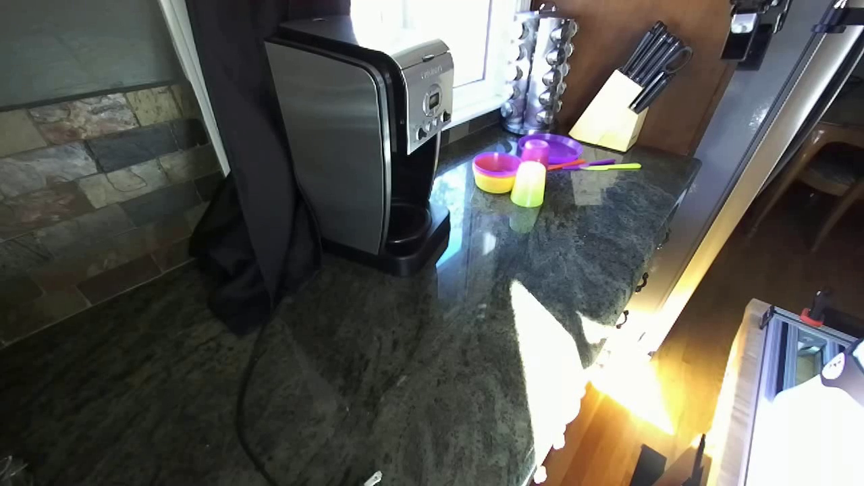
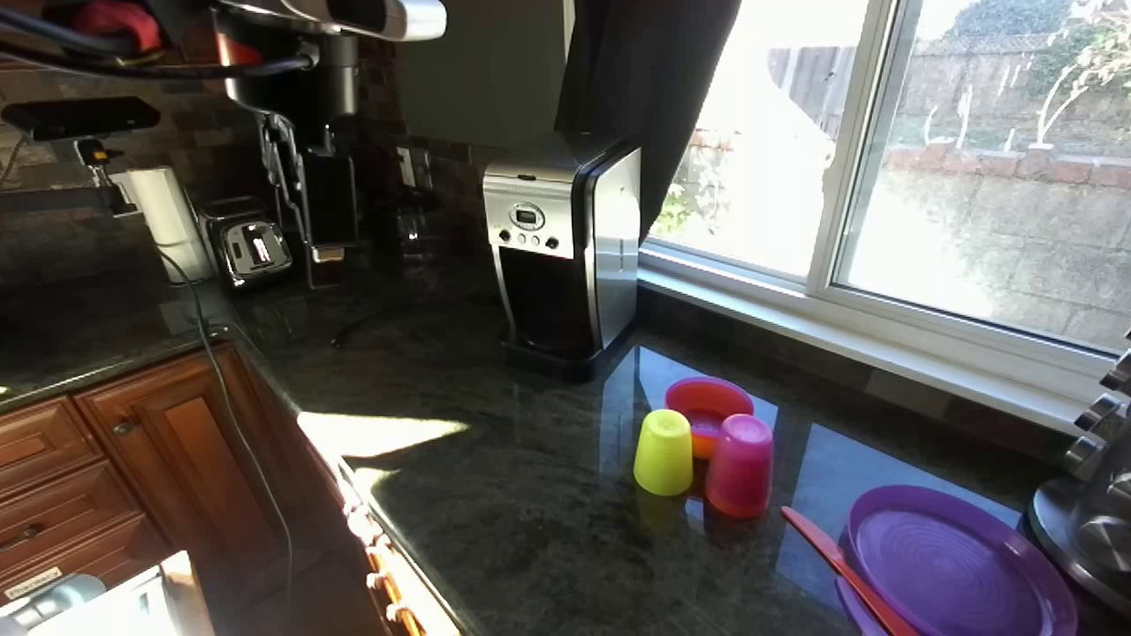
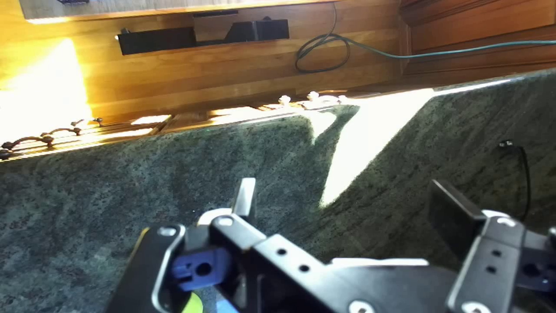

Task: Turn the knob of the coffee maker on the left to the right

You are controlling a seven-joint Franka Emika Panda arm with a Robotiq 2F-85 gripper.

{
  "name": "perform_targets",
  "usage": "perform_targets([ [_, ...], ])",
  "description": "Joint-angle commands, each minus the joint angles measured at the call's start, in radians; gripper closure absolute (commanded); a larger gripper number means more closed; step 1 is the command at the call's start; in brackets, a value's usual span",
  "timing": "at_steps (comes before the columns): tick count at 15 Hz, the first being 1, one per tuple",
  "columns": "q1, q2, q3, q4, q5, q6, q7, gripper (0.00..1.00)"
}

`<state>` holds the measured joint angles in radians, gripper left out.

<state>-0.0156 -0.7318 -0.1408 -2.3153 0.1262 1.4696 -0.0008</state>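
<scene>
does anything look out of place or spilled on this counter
No spill or damage that I can see. What looks odd is the black curtain: it hangs down to the counter by the coffee maker and bunches up there. A black cable also lies on the counter, its end apparently plugged into nothing.

In the wrist view the gripper sits along the bottom edge, its fingers spread wide — one, brightly lit, near the middle of the frame, the other, dark, toward the right side. In an exterior view the arm shows at the upper left, cut by the top edge — the gripper below it, pointing down, mostly in shadow.
</scene>
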Motion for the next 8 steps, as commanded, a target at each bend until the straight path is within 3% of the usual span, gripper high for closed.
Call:
perform_targets([
  [1, -0.025, 0.02, 0.038, 0.01, -0.002, 0.012, -0.001, 0.0],
  [8, 0.021, 0.157, 0.249, 0.089, -0.168, 0.202, 0.027, 0.0],
])
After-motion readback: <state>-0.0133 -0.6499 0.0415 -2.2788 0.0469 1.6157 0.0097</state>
